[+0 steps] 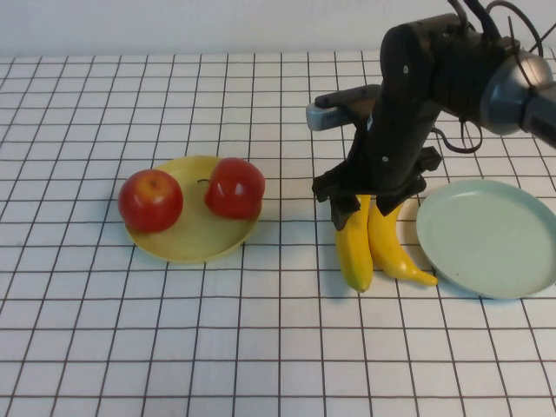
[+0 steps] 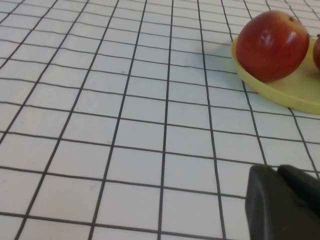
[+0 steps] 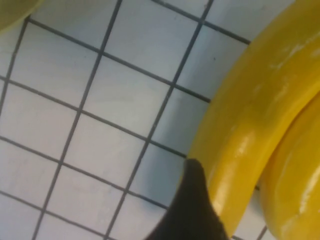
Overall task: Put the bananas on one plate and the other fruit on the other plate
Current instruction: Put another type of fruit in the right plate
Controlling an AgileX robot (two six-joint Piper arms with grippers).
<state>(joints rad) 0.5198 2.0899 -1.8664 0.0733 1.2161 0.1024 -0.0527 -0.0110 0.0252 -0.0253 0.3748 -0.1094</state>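
Right of centre in the high view, the bananas (image 1: 373, 248) are lying side by side on the counter (image 1: 261, 347), just beside the empty blue-green plate (image 1: 491, 236), so that half is waiting. Both apples (image 1: 150, 200) are sitting on the yellow plate (image 1: 193, 245), mid-left. The right pincer (image 1: 369, 201) is hovering over the bananas' upper ends; whether it is gripping, I cannot tell. The high view and the right wrist view are each showing a dark fingertip (image 3: 192, 210) beside a banana. The left pincer (image 2: 282, 202), closed and empty, is appearing only in its own wrist view, low right.

Bright, even light – soft shadows, glossy glare on fruit – right-wrist close-up blurred.
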